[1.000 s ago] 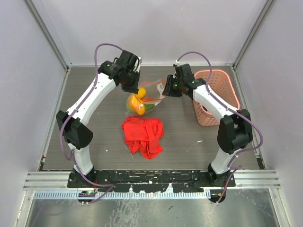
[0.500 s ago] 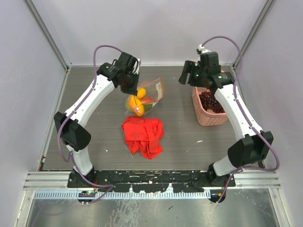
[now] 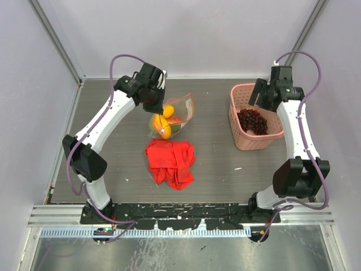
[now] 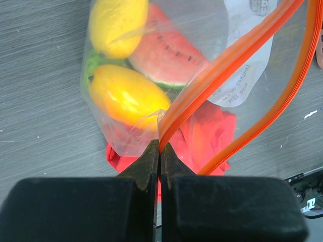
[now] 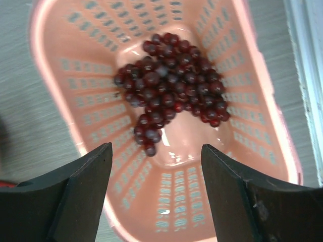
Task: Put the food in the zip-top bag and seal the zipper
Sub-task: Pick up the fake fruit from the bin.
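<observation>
— Where's the bag?
— The bag (image 3: pixel 180 110) is being held up mid-table, just beyond a red cloth (image 3: pixel 171 162). The left gripper (image 4: pixel 160 151) is pinching its zipper (image 4: pixel 227 63), with a mango (image 4: pixel 126 96) and watermelon (image 4: pixel 161 50) lying inside.
— And the grapes?
— The grapes (image 5: pixel 171 88) are lying in the basket (image 5: pixel 65 75), with the right gripper (image 5: pixel 156 148) hovering above, spread wide.

Bright, even, diffuse light throughout; shadows faint, soft. Slight sheen on zip-top bag (image 4: pixel 192 30) plastic. Wrist views crisp mid-frame; dark fingers (image 5: pixel 75 201) at bottom edge soft, featureless. Overhead view mildly wide-angle.

Dark purple grape bunch (image 5: pixel 171 85), pink slotted basket (image 5: pixel 242 146), orange zipper (image 4: pixel 227 64) on clear bag (image 4: pixel 202 20), red cloth (image 3: pixel 169 161).
</observation>
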`<state>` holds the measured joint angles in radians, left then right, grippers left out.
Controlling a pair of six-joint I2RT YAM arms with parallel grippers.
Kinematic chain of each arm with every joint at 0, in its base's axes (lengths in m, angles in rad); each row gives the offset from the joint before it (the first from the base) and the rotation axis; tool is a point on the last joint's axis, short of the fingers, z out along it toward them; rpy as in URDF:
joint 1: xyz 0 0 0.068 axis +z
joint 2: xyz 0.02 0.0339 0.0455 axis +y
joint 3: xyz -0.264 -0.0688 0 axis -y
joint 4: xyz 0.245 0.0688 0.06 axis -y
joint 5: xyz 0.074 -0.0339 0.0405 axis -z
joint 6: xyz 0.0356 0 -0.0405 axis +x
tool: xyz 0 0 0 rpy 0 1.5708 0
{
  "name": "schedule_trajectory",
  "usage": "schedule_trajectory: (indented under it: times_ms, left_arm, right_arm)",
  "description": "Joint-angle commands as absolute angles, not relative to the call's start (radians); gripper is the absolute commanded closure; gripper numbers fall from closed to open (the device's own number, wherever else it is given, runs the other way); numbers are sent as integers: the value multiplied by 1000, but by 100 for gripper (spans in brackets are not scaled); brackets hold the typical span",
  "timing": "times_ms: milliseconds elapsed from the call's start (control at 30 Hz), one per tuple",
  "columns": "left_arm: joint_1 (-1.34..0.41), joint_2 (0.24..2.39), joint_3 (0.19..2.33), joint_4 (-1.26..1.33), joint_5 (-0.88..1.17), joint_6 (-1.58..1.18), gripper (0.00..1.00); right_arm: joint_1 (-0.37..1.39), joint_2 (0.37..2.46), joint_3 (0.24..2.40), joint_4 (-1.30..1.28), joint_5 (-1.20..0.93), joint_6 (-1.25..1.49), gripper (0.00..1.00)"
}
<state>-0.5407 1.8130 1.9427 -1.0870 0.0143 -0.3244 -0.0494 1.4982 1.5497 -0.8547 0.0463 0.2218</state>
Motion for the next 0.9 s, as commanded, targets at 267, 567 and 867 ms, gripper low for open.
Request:
schedule_trajectory:
  times_ms: [267, 567, 867]
  left_arm:
    - [-534, 1750, 1936, -1032, 43, -313, 100]
    - [-534, 1757, 1934, -1034, 35, -307, 100]
    - [-534, 1770, 1937, -1037, 36, -307, 100]
  right_arm:
    - [-81, 1676, 1498, -673, 208, 183, 38]
    - [-84, 1848, 1519, -526, 285, 220, 41]
    - [-96, 1980, 1502, -492, 284, 275, 40]
